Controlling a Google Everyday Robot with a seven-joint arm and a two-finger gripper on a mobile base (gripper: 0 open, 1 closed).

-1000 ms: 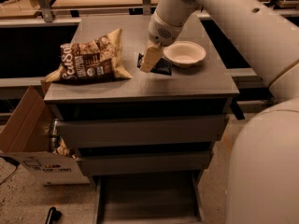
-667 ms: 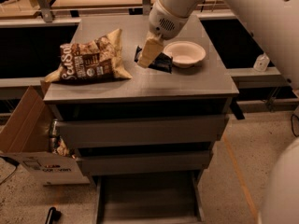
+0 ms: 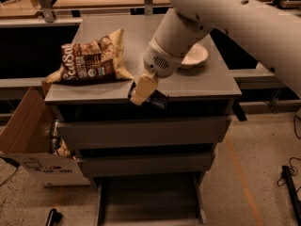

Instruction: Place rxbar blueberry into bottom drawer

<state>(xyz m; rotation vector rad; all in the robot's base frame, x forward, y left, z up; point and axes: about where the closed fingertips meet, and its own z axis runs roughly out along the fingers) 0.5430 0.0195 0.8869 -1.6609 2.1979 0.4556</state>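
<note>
My gripper (image 3: 144, 89), with tan fingers, hangs at the front edge of the cabinet top and is shut on the rxbar blueberry (image 3: 158, 99), a small dark glossy bar that sticks out to the right of the fingers. The bar is lifted just above the front lip of the cabinet. The bottom drawer (image 3: 149, 197) is pulled out below, a wide shallow grey tray with a bare floor. The two drawers above it are closed.
A large brown chip bag (image 3: 91, 60) lies on the left of the grey cabinet top (image 3: 207, 81). A white bowl (image 3: 195, 55) sits behind my arm on the right. An open cardboard box (image 3: 23, 133) stands on the floor to the left.
My gripper has moved from beside the bowl toward the front edge of the cabinet top, carrying the dark bar with it. The chip bag and bowl have stayed put.
</note>
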